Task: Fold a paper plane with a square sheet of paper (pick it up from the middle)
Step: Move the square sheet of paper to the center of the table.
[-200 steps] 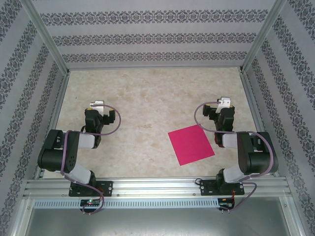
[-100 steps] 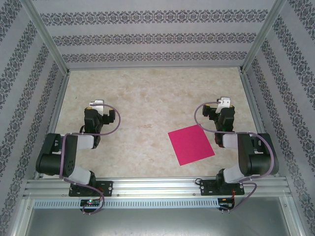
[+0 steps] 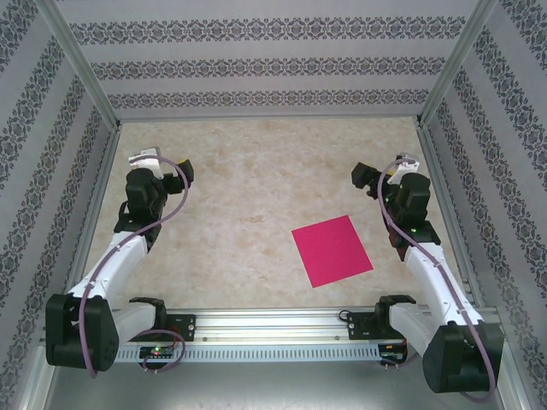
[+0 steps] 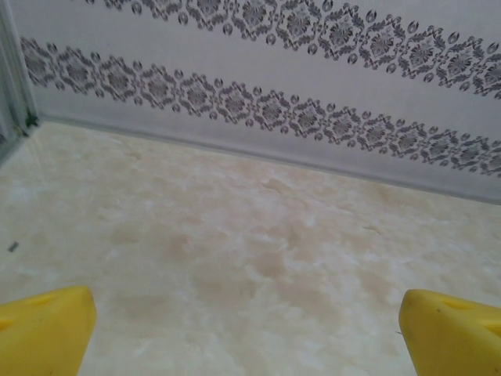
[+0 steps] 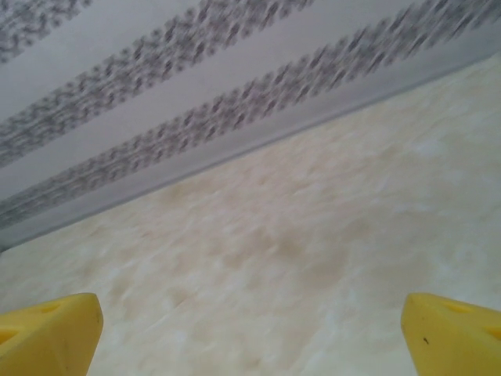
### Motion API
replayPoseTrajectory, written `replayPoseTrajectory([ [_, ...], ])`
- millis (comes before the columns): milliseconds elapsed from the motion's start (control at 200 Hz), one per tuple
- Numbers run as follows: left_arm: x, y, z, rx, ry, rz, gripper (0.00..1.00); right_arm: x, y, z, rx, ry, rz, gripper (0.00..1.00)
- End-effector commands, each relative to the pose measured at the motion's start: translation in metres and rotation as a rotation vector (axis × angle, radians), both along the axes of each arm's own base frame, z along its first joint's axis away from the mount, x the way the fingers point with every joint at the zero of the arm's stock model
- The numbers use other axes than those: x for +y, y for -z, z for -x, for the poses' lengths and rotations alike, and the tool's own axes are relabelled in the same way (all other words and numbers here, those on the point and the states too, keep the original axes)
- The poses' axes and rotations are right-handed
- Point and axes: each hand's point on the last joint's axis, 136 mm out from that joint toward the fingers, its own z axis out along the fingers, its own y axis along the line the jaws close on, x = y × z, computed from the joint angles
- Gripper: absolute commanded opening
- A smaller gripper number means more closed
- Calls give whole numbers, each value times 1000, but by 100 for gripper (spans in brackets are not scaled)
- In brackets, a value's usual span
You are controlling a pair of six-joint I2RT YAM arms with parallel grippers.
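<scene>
The square sheet of paper is seen lying flat on the table, unfolded, rotated slightly off the table edges. It is placed in the right half, toward the near side, closer to the right arm than to the left. Nothing is touching it.

The left hand is released: its yellow fingertips are spread to the two lower corners of the left wrist view, with bare marbled table between them. Nothing is grasped. In the top view this hand is held over the left side of the table, well apart from the sheet.

The right hand is released too, with fingertips wide apart and only table surface between; nothing is grasped. From above it is located near the right wall, beyond the sheet and to its right, not touching it.

Both hands are aimed toward the patterned back wall. Both arms are stretched forward from the rail at the near edge.
</scene>
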Motion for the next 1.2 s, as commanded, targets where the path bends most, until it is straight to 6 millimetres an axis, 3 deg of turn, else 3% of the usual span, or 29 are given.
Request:
replayPoseTrajectory([
  [0,-10,38,21,158,0,179,100,49,56,37,315,-192,-190,97],
  [80,-4,49,31,196,-67,257,100,66,72,53,411,-249,-148,94],
  [255,-27,56,48,219,65,308,100,81,104,83,596,-256,-52,88],
  [500,-49,49,79,217,200,357,100,100,138,119,681,-308,-9,82],
  [934,-55,29,89,110,253,392,100,120,173,135,785,-357,67,78],
  [1194,-63,44,92,175,276,454,100,132,194,154,834,-395,68,76],
])
